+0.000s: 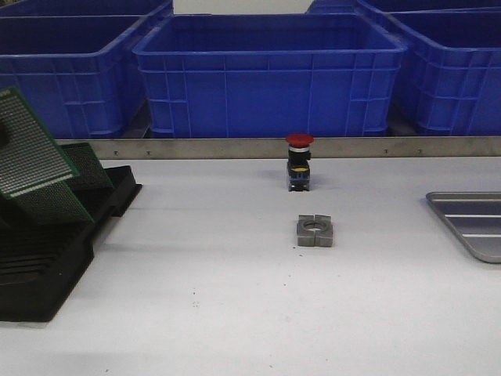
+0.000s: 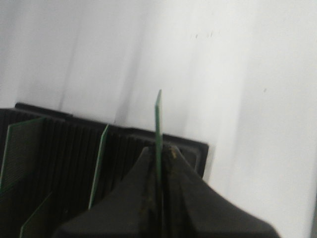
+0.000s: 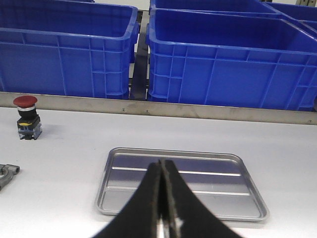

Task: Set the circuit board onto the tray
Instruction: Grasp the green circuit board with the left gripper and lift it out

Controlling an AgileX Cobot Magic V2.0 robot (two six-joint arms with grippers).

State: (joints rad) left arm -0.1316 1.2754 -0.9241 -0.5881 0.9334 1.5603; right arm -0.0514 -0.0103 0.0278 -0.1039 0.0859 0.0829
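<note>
left hand [image 2: 161,153] pinches one circuit board [image 2: 158,119]; one tray [image 3: 181,183] lies bare.

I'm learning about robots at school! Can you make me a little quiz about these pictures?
1. True or false: the tray already has a circuit board on it.
2. Which gripper holds the circuit board? A) left gripper B) right gripper
3. Fill in: the push button has a ___ cap.

Key: 1. False, the tray is bare. 2. A; the board is pinched over the black rack. 3. Red.
</note>
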